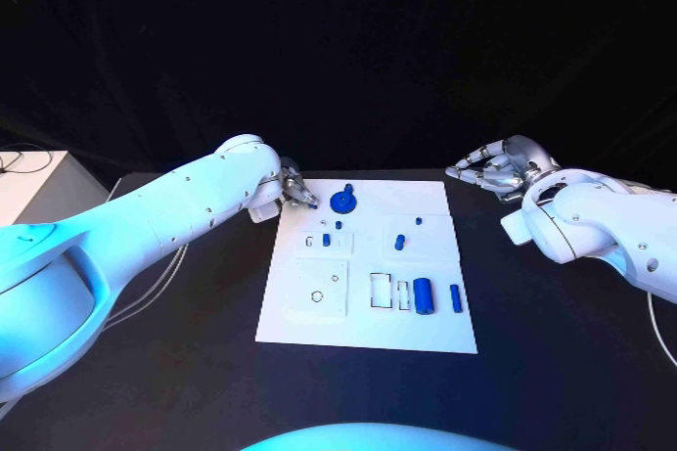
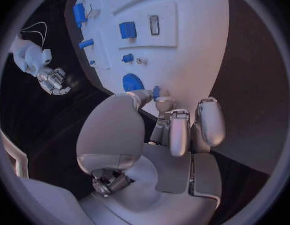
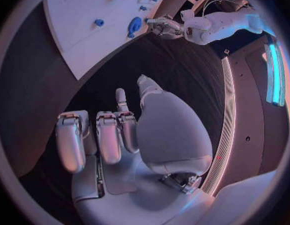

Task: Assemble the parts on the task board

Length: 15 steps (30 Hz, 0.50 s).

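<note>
board in the table's middle, small blue parts on it | round blue part at its far left corner | left hand just beside that part, fingers curled, holding a small blue part | right hand off the far right corner, fingers curled, empty

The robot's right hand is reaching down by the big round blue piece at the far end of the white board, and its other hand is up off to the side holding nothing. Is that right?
Not quite: it is the left hand that is by the big round blue piece at the far end of the white board, as the head view shows. The right hand is the one off to the side of the board, holding nothing.
</note>
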{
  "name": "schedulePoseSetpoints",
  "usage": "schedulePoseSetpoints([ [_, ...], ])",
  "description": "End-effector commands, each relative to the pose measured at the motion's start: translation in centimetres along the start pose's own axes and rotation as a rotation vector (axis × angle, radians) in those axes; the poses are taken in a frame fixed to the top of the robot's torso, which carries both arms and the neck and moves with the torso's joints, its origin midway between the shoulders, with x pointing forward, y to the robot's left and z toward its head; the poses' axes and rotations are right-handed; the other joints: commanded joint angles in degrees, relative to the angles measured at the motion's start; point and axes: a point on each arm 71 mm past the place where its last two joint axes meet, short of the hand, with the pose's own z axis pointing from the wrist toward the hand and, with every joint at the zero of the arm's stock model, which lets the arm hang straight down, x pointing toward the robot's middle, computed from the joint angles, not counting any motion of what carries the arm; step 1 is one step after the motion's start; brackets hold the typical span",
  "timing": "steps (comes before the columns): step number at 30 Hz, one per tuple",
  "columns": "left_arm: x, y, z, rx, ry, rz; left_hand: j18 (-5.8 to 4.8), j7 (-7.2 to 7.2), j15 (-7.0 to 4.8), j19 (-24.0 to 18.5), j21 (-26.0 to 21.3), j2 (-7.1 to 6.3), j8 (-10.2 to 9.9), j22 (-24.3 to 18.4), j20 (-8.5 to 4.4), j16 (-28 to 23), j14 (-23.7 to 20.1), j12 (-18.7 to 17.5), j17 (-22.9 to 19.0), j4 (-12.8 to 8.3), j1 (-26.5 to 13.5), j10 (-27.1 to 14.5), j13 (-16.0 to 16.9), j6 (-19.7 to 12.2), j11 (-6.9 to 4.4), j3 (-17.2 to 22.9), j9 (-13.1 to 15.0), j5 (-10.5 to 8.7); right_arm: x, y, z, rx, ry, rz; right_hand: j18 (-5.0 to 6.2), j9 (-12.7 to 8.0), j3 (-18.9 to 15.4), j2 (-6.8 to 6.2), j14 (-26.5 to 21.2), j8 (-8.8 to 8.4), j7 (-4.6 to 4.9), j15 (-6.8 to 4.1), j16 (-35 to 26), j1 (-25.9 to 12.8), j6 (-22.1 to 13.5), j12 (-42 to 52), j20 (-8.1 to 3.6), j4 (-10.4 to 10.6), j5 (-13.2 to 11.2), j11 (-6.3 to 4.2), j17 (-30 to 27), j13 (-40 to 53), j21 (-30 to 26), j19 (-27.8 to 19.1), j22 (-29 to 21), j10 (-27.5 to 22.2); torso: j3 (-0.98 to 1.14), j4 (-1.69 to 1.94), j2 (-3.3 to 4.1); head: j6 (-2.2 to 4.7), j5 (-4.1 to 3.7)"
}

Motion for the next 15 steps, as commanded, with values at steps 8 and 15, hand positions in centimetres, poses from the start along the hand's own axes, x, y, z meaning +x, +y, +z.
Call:
schedulePoseSetpoints([
  [8,-0.2,-0.2,-0.4,0.071,0.001,-0.097,-0.05,-0.02,0.2,0.3,0.3,-0.55,3.2,0.8,0.14,0.5,4.8,0.5,12.2,-6.6,-1.0,0.6,0.1,-0.8,0.13,12.0,2.4,-0.14,0.1,0.1,0.1,-0.01,0.007,-0.008,0.44,0.2,0.5,0.25,4.7,0.3,-0.18,-0.21,-0.3,-0.6,-0.4,-0.2,-0.27,0.0,0.5,0.16,9.3,10.0,-0.4,4.6,12.8,0.8,0.03,0.07,-0.1,-0.03,0.06],
  [15,-0.5,0.0,-1.4,0.1,0.003,-0.12,-0.08,-0.04,0.15,0.4,0.4,-1.22,3.9,1.1,0.18,0.7,5.0,0.7,12.5,-9.0,-2.5,0.9,0.2,-0.6,0.08,14.8,2.7,-0.05,0.0,0.0,0.1,-0.007,0.006,-0.009,0.44,0.2,0.5,0.27,4.7,0.3,-0.18,-0.21,-0.3,-0.6,-0.4,-0.1,-0.27,0.0,0.7,0.15,9.3,10.0,-0.4,4.6,12.8,0.9,0.05,0.27,-0.31,0.12,0.3],
])
